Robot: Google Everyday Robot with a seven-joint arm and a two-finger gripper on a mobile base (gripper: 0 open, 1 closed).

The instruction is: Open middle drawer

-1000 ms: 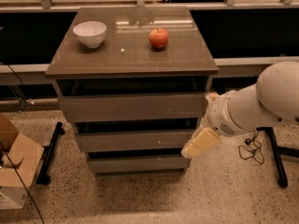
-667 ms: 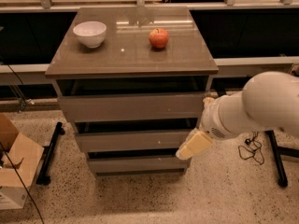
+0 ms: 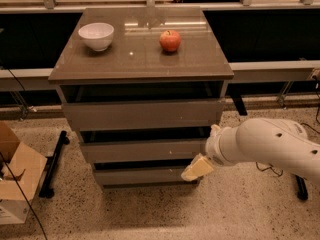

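The middle drawer (image 3: pixel 145 150) is a flat grey-brown front, the second of three on the cabinet, with a dark gap above it. It sits about flush with the drawers above and below. My gripper (image 3: pixel 196 169), cream-coloured on a white arm (image 3: pixel 265 146), reaches in from the right. It hangs just below the middle drawer's lower right corner, in front of the right end of the bottom drawer (image 3: pixel 142 176). I cannot tell whether it touches either front.
The top drawer (image 3: pixel 142 115) is the widest. On the cabinet top (image 3: pixel 140 59) stand a white bowl (image 3: pixel 96 36) and a red apple (image 3: pixel 170 40). A cardboard box (image 3: pixel 15 181) sits on the floor at left, beside a black stand foot (image 3: pixel 54 164).
My gripper and arm have moved down and a little left, from beside the cabinet's right edge to in front of the lower drawers. The drawers have not moved.
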